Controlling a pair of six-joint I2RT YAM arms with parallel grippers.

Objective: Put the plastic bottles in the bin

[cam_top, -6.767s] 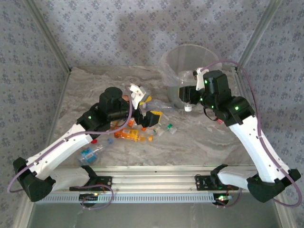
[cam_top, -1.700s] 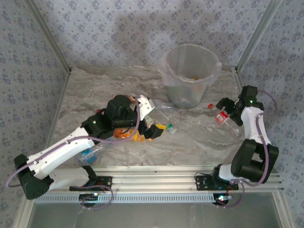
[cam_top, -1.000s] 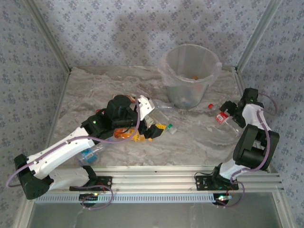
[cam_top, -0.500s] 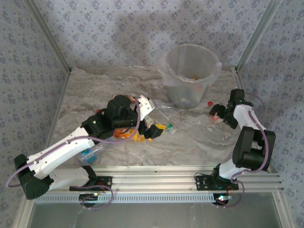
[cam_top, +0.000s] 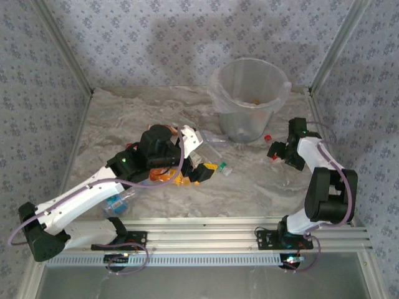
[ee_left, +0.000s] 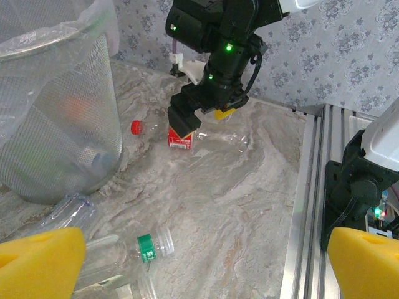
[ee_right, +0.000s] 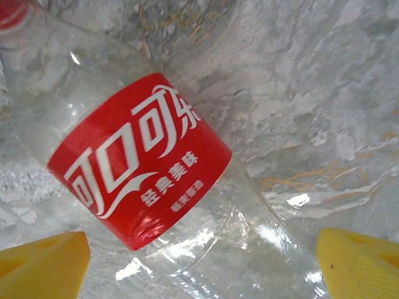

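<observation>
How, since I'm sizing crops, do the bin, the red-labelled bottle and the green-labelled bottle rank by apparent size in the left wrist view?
1. bin, by far.
2-3. red-labelled bottle and green-labelled bottle look alike; the green one is nearer and partly hidden.

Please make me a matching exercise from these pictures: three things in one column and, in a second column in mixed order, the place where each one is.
Column one:
1. clear plastic bottle with a red label
2. clear plastic bottle with a green label
3. translucent greyish-white round plastic bin

Column two:
A. standing upright at the far side of the marbled table
B. lying under the open right gripper, between its jaws
C. lying in front of the open left gripper

Pairs: 1-B, 2-C, 3-A.
</observation>
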